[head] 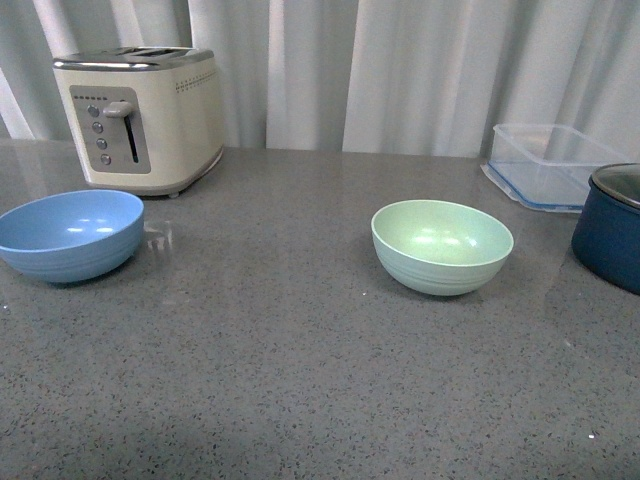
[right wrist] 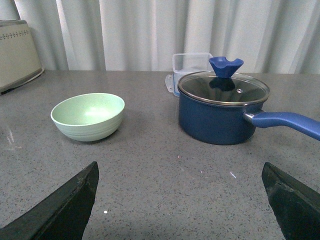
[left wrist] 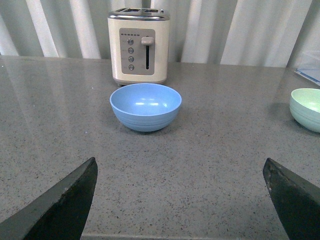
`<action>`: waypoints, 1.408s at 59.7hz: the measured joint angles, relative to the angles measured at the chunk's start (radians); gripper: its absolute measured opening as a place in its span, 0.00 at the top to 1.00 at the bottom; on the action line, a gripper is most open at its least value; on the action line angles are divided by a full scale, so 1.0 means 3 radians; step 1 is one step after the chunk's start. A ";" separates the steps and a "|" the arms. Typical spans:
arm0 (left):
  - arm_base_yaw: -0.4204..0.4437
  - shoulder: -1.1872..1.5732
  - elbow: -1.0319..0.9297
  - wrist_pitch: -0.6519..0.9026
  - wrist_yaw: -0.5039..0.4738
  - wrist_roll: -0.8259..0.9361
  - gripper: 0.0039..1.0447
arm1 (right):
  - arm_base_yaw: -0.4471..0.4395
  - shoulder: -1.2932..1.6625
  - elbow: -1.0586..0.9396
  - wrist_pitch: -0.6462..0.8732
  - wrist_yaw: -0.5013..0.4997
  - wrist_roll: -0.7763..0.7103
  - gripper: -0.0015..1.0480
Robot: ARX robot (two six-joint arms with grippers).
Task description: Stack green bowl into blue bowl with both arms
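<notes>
The green bowl (head: pixel 442 246) stands upright and empty on the grey counter, right of middle. It also shows in the right wrist view (right wrist: pixel 88 116) and at the edge of the left wrist view (left wrist: pixel 306 108). The blue bowl (head: pixel 70 234) stands upright and empty at the far left, in front of the toaster; it shows in the left wrist view (left wrist: pixel 145 106) too. Neither arm shows in the front view. My left gripper (left wrist: pixel 180 170) is open and empty, short of the blue bowl. My right gripper (right wrist: pixel 180 172) is open and empty, short of the green bowl and pot.
A cream toaster (head: pixel 140 118) stands at the back left. A clear plastic container (head: pixel 548 165) sits at the back right. A dark navy pot with a glass lid (right wrist: pixel 223 107) and a long handle (right wrist: pixel 287 122) stands right of the green bowl. White curtains hang behind the counter.
</notes>
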 joint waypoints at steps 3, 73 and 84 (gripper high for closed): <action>0.0000 0.0000 0.0000 0.0000 0.0001 0.0001 0.06 | 0.0000 0.0000 0.0000 0.0000 0.0001 -0.0001 0.10; -0.0175 0.1553 0.0673 0.0635 -0.0467 -0.0126 0.06 | 0.0000 -0.0001 0.0000 0.0000 0.0000 -0.0001 0.10; -0.0056 0.2677 0.1457 0.0579 -0.0371 -0.0429 0.06 | 0.0000 -0.0001 0.0000 0.0000 0.0000 0.0000 0.10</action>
